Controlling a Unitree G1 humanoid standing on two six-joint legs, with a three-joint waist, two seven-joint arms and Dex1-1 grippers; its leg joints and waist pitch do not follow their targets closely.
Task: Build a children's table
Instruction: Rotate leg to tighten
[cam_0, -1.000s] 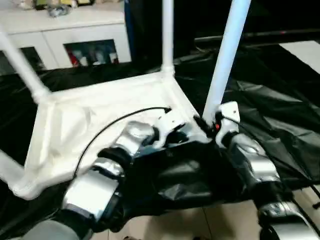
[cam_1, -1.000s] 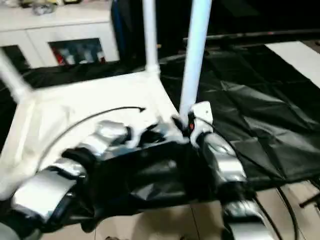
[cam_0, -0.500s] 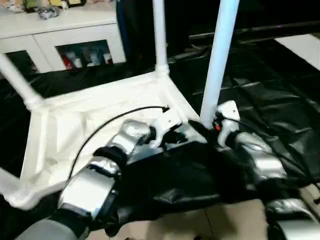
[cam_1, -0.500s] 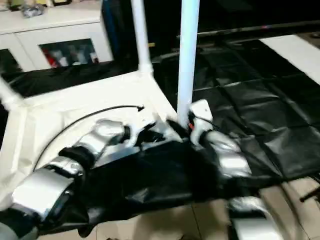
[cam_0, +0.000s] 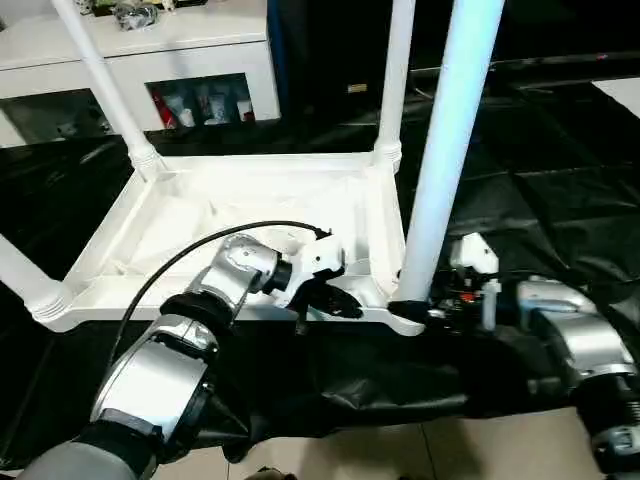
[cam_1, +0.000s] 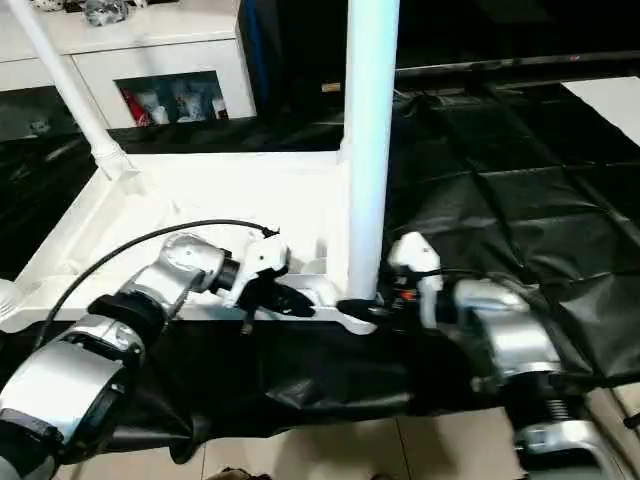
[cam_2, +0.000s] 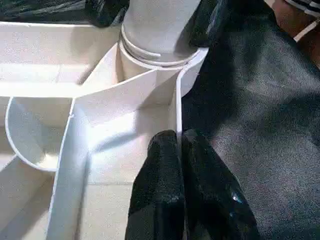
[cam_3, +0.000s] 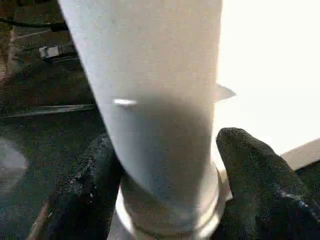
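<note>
Now | left end effector (cam_2: 177, 150) pinching tabletop (cam_0: 250, 195) rim | right end effector (cam_3: 165, 200) gripping leg (cam_0: 440, 190)

White leg (cam_3: 160, 135) between black fingers (cam_3: 260, 185)

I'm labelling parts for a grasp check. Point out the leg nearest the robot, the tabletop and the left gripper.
nearest leg (cam_0: 440, 170), left eye view, mid shaft.
tabletop (cam_0: 250, 215), left eye view, ribbed underside.
left gripper (cam_2: 179, 145), left wrist view, fingertips pinching the tabletop's rim.
</note>
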